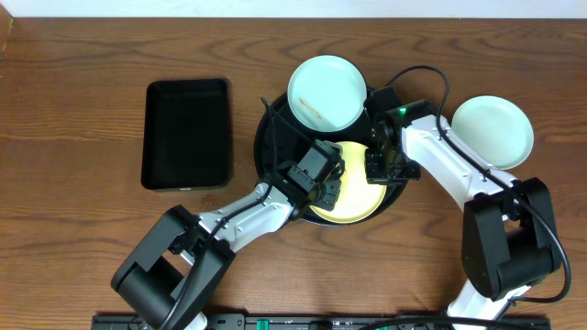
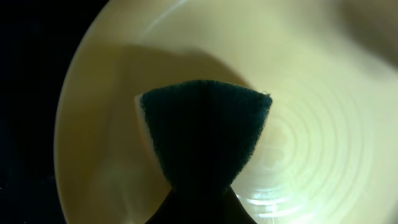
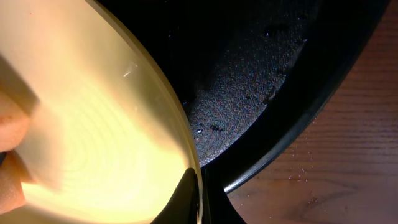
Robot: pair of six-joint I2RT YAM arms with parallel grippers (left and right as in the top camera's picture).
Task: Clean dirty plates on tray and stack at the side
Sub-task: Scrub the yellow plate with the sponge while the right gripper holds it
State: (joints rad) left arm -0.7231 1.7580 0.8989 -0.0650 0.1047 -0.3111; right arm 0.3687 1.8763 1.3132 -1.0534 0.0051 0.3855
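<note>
The pale yellow plate (image 1: 358, 203) lies in the round black tray (image 1: 271, 137), tilted up at its right side. My right gripper (image 1: 378, 170) is shut on its rim; the right wrist view shows the plate (image 3: 93, 137) edge pinched between the dark fingers (image 3: 186, 199). My left gripper (image 1: 326, 183) is shut on a dark green sponge (image 2: 205, 130), which presses on the yellow plate (image 2: 323, 124). A mint-blue plate (image 1: 327, 92) with an orange-brown smear leans on the tray's far rim. A second mint-blue plate (image 1: 492, 131) rests on the table at the right.
A smaller rectangular black tray (image 1: 186, 133) sits on the wooden table to the left. The round tray's floor (image 3: 261, 81) is wet and speckled with crumbs. Its raised rim (image 3: 298, 143) borders bare wood (image 3: 348, 162).
</note>
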